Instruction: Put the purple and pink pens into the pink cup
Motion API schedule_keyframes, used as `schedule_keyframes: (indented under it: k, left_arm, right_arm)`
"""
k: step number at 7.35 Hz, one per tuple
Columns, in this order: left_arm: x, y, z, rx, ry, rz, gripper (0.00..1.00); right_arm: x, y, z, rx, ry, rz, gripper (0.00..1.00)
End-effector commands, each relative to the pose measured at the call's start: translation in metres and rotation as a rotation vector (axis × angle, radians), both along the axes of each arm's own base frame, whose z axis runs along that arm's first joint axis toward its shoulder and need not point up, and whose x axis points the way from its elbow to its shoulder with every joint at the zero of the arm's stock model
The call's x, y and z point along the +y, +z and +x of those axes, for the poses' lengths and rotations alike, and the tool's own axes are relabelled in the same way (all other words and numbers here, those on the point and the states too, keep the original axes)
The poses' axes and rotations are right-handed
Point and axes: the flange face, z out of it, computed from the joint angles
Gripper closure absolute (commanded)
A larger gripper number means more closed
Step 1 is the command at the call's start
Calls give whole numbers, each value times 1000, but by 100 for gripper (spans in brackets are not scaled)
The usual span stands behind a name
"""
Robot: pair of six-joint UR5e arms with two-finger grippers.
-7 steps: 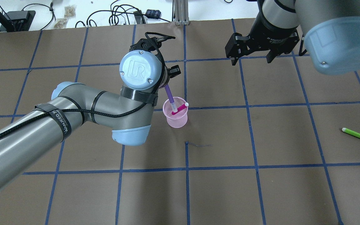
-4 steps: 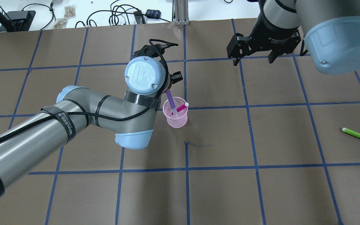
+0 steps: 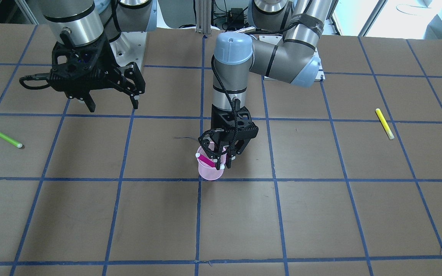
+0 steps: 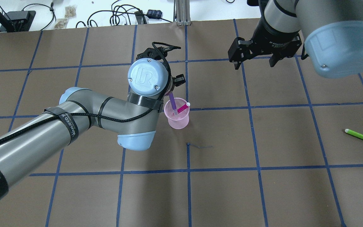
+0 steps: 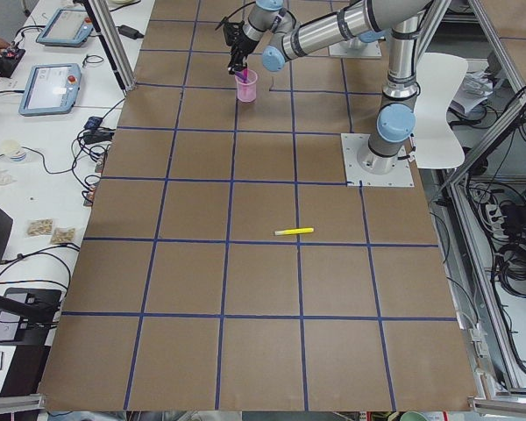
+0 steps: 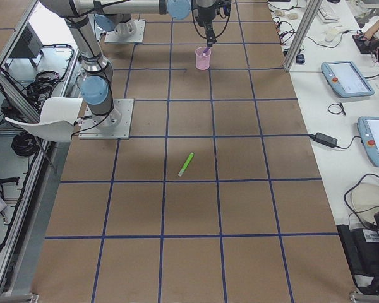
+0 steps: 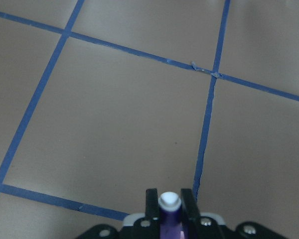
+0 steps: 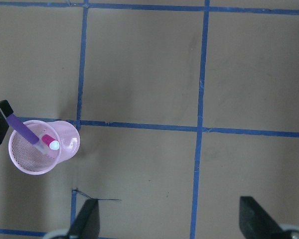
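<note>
The pink mesh cup (image 4: 178,121) stands near the table's middle; it also shows in the front view (image 3: 210,172) and the right wrist view (image 8: 40,154). The pink pen (image 4: 183,109) leans inside it, white cap up. My left gripper (image 3: 221,165) is shut on the purple pen (image 4: 172,102), held tilted with its lower end inside the cup; the left wrist view shows the pen's cap (image 7: 168,201) between the fingers. My right gripper (image 4: 254,63) is open and empty, hovering at the far right of the cup.
A green pen (image 4: 362,137) lies on the robot's right side of the table. A yellow pen (image 3: 384,123) lies on the robot's left side. Cables and small gear (image 4: 121,14) lie beyond the table's far edge.
My left arm has shifted a little to the right and the purple pen has gone deeper into the cup. My right gripper has stayed in about the same place.
</note>
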Motion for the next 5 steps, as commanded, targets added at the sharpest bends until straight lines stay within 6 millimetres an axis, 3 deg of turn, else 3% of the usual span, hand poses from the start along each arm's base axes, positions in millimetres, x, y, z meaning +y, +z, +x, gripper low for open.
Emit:
schedule_keyframes:
  k: [1,4,5]
  left_arm:
    - [0,2,-1,0,-2,-2,0]
    - [-5,22,11,-14,3,15,0]
    - [-26,40,28,-35,26,67,0]
  right_arm:
    - [2,-7,0,-2,3,8,0]
    - [2,-5,0,-5,0,4,0]
    - [1,-5,0,-7,0,2,0]
